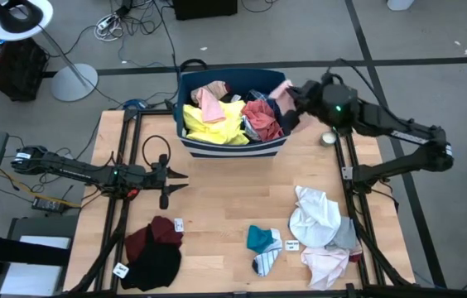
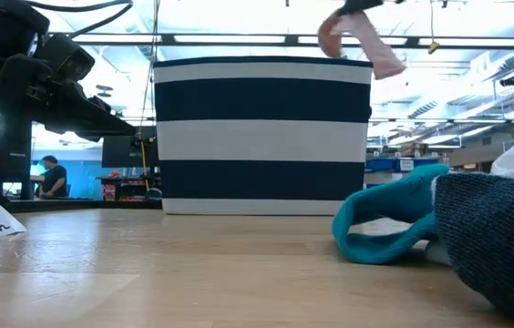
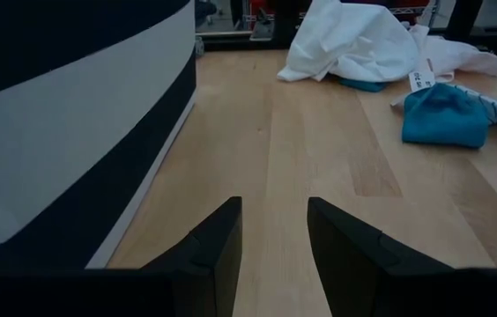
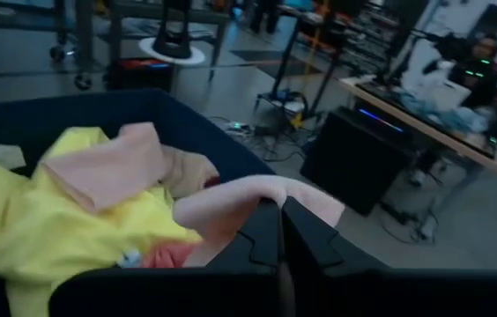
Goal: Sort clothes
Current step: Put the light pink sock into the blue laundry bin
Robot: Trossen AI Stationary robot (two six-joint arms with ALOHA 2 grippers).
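Note:
The navy bin with white stripes [image 1: 233, 145] stands at the table's far middle, holding yellow [image 1: 209, 122], pink [image 1: 211, 101] and maroon [image 1: 260, 120] clothes. My right gripper [image 1: 291, 95] is over the bin's right far corner, shut on a pink garment [image 4: 231, 198], which also shows above the bin in the low view [image 2: 362, 36]. My left gripper [image 1: 180, 180] is open and empty, low over the table in front of the bin's left corner; its own view shows its spread fingers [image 3: 275, 238]. My right gripper pinches a fold of the pink garment [image 4: 262, 189] between its two shut fingers [image 4: 306, 233]. The garment [image 2: 380, 56] is lifted over the bin's rim and hangs below the fingers, slack. One layer or several, I cannot tell.
Maroon and black clothes [image 1: 155, 248] lie at the near left. Teal [image 1: 260, 238] and striped [image 1: 265, 263] socks lie near the front middle. White [image 1: 315, 217], grey [image 1: 348, 236] and pink [image 1: 326, 265] clothes lie at the near right. Paper tags lie beside the piles.

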